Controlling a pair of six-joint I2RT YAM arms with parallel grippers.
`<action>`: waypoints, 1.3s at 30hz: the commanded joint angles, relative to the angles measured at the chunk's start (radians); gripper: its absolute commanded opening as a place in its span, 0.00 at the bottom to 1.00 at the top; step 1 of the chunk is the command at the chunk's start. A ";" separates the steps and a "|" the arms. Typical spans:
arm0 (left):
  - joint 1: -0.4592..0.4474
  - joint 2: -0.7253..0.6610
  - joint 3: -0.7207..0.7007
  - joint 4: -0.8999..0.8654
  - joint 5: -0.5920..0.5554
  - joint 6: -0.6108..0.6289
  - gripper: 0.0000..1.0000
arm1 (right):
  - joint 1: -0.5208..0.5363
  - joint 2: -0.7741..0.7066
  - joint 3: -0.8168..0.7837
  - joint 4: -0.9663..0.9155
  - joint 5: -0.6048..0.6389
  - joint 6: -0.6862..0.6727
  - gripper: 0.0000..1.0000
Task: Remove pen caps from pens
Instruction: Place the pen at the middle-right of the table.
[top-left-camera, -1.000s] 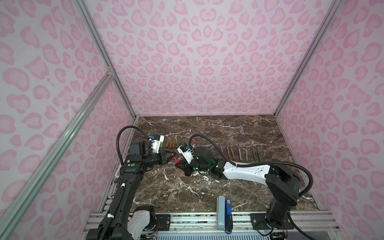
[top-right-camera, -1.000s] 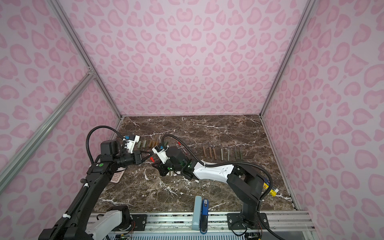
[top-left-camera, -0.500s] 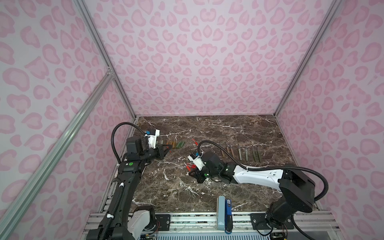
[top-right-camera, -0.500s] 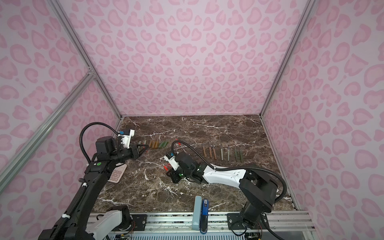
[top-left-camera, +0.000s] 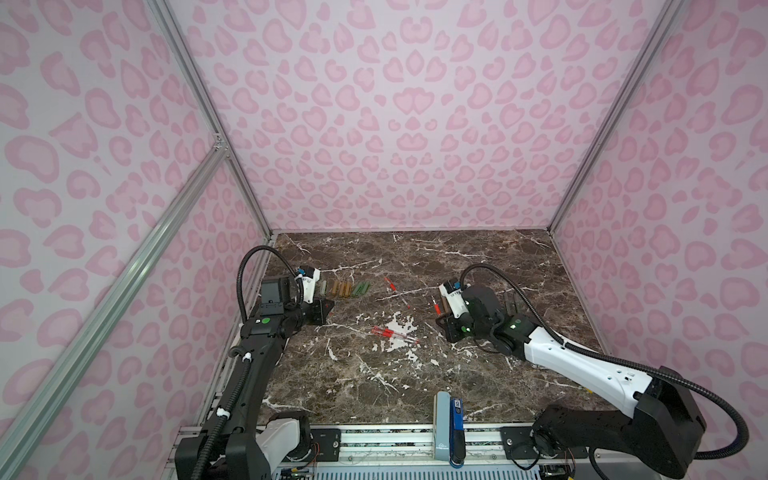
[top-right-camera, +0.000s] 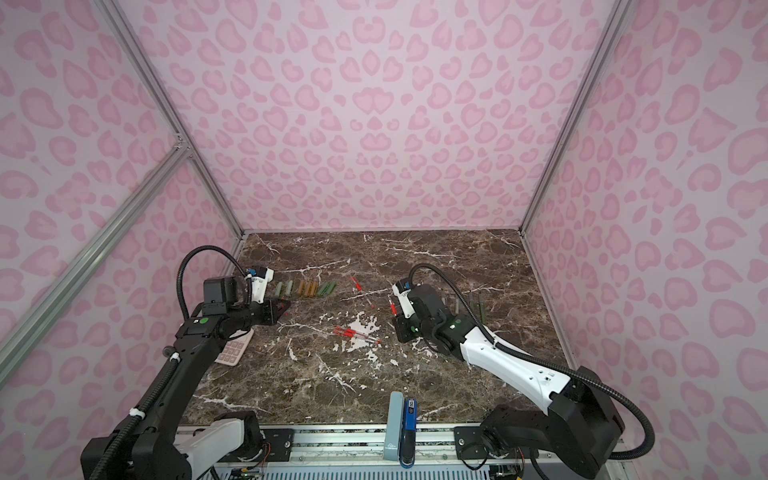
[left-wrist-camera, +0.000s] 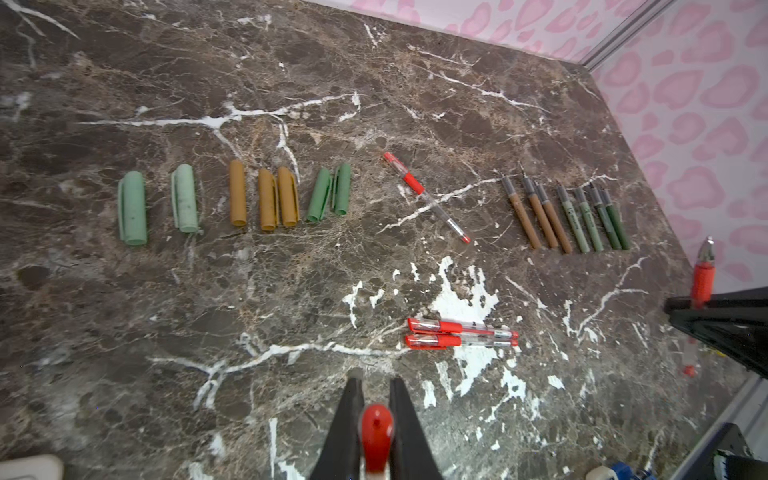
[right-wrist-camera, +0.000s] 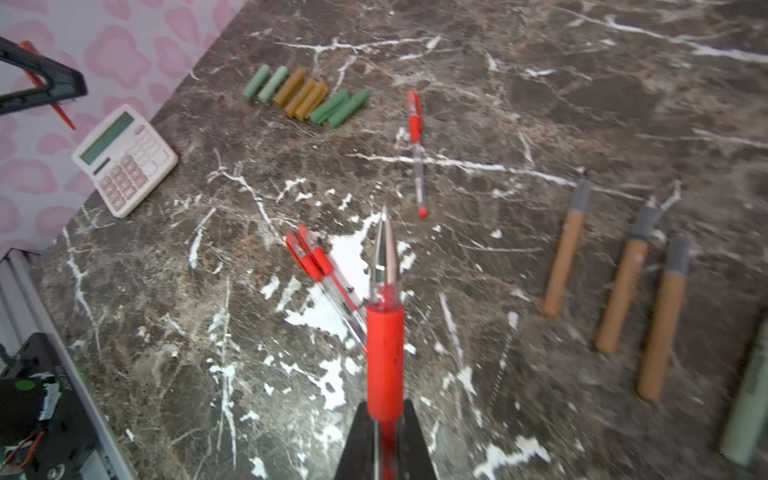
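Left gripper (left-wrist-camera: 376, 390) clamped on 1 red cap (left-wrist-camera: 376, 428), to the robot's left of the 2 capped red pens (left-wrist-camera: 461, 333) lying together. Right gripper (right-wrist-camera: 385, 405) clamped on 1 uncapped red pen (right-wrist-camera: 385, 345), right of that pair.

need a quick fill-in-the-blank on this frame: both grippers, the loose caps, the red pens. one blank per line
1. The left gripper is shut on a cap coloured ___.
2. The right gripper is shut on a red pen with no ___ on it.
3. The row of loose caps counts ___.
4. On the table lie ___ capped red pens.

Missing words: red; cap; seven; three.
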 joint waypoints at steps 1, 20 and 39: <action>0.000 0.059 0.029 -0.111 -0.067 0.047 0.03 | -0.068 -0.056 -0.048 -0.124 0.047 -0.013 0.00; -0.001 0.353 0.095 -0.150 -0.256 0.062 0.03 | -0.257 -0.148 -0.181 -0.265 0.259 0.065 0.00; -0.001 0.506 0.147 -0.164 -0.327 0.008 0.08 | -0.328 0.156 -0.122 -0.301 0.202 0.072 0.03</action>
